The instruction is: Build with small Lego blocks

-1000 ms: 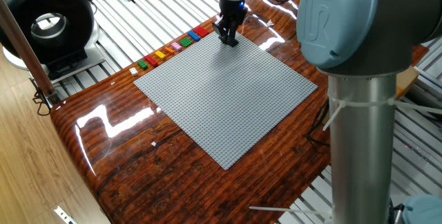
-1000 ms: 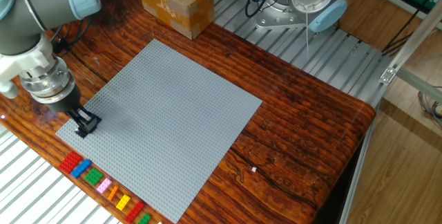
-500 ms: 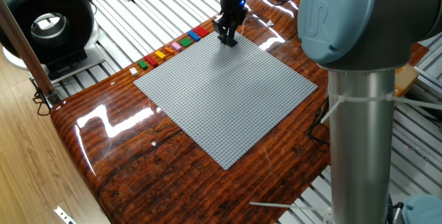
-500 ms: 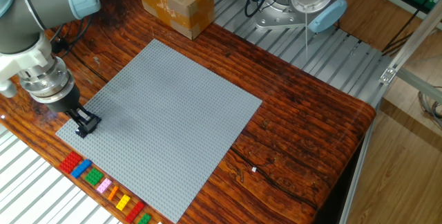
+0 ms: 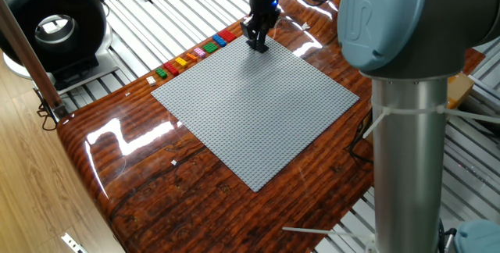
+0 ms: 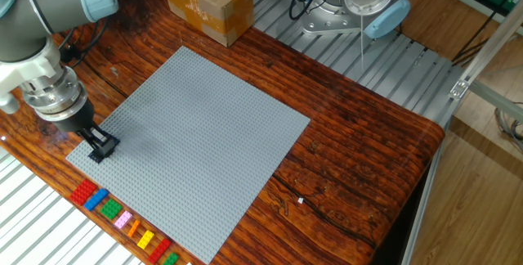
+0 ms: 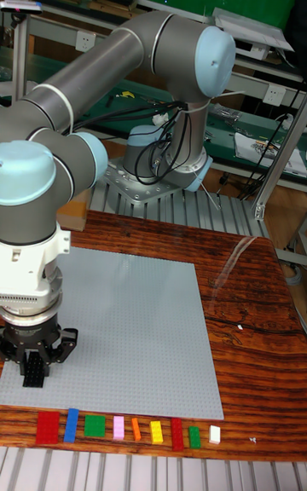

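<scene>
End effector (image 6: 99, 146) fingertips meet the grey baseplate (image 6: 196, 142); grip state unclear.

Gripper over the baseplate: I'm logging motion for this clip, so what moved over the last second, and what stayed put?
Hardly anything changed. The gripper sits at the same corner of the grey baseplate; at most it shifted very slightly. Nothing was taken hold of or let go. The row of small Lego blocks along the table edge and the cardboard box stayed where they were.
</scene>
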Controlling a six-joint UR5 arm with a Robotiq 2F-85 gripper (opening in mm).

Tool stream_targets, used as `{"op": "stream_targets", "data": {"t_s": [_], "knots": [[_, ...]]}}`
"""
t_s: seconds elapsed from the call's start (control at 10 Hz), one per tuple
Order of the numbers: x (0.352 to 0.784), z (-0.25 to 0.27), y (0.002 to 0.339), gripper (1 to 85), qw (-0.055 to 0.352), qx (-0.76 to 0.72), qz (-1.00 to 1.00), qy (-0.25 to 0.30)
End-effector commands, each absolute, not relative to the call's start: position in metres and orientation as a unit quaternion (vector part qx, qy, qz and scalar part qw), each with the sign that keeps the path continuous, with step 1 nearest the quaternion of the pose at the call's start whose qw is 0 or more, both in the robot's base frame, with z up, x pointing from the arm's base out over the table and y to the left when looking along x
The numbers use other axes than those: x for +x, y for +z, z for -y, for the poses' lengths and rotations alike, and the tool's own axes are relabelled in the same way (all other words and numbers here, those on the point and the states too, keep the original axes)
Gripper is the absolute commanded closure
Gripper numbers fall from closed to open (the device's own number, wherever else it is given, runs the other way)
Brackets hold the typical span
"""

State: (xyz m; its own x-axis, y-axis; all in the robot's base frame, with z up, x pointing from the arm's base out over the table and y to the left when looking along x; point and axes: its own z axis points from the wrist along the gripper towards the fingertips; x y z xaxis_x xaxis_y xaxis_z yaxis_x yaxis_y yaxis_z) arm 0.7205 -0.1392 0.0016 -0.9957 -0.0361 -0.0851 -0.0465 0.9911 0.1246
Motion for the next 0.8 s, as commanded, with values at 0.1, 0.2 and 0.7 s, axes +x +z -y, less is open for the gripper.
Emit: {"op": "stream_targets", "data": {"t_s": [0.1,0.2,0.7], "knots": [[0.7258,0.1404,0.0029,84.7,0.05,-0.009,-0.997,0.063],[0.7227,0.1445,0.0046,84.7,0.043,-0.006,-0.998,0.051],[0.722,0.1379,0.0076,84.7,0.034,0.039,-0.998,0.022]]}}
